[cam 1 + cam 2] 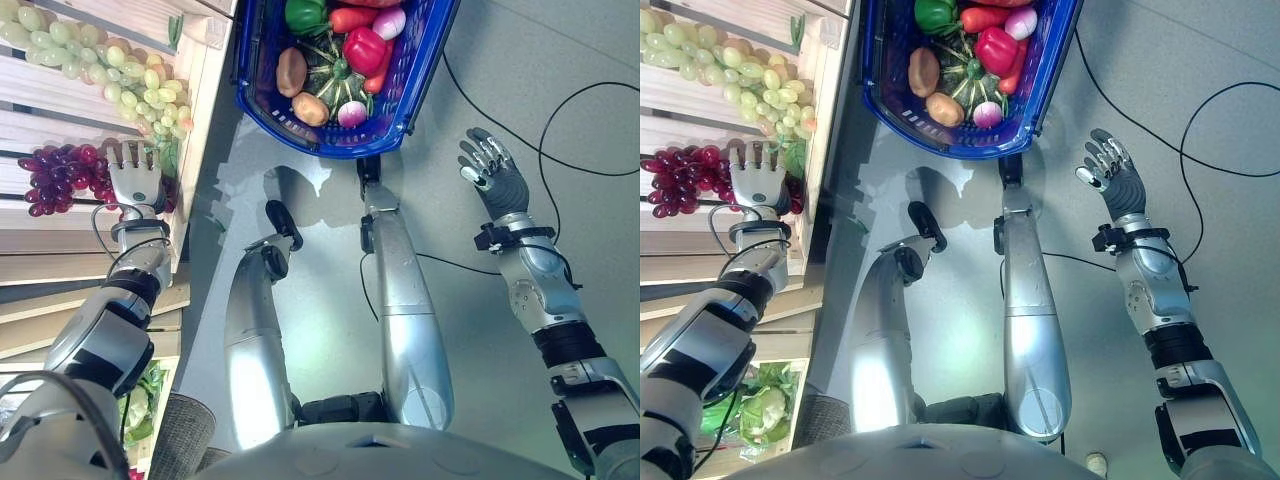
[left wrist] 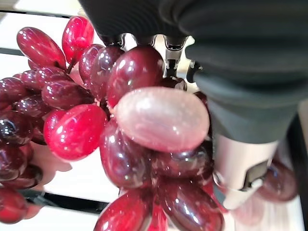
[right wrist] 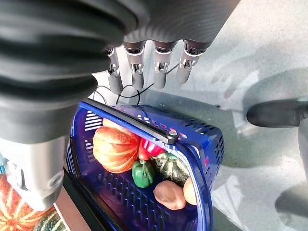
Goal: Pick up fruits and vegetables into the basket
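Observation:
A bunch of red grapes (image 1: 60, 175) lies on the pale wooden shelf (image 1: 40, 100) at my left. My left hand (image 1: 137, 185) rests at the right end of the bunch with straight fingers pointing up the shelf. In the left wrist view the red grapes (image 2: 134, 139) crowd against the palm, between the fingers and the thumb (image 2: 236, 178). The blue basket (image 1: 330, 140) stands on the floor ahead, holding a red pepper (image 1: 362, 48), a green pepper, potatoes, a striped squash and other vegetables. Right of the basket, my right hand (image 1: 495, 180) hangs open over the floor with its fingers (image 3: 144, 67) spread.
Green grapes (image 1: 110, 70) lie on the same shelf beyond the red ones. Leafy greens (image 1: 760, 405) sit in a lower crate beside my left arm. The grey floor (image 1: 560, 60) stretches right of the basket.

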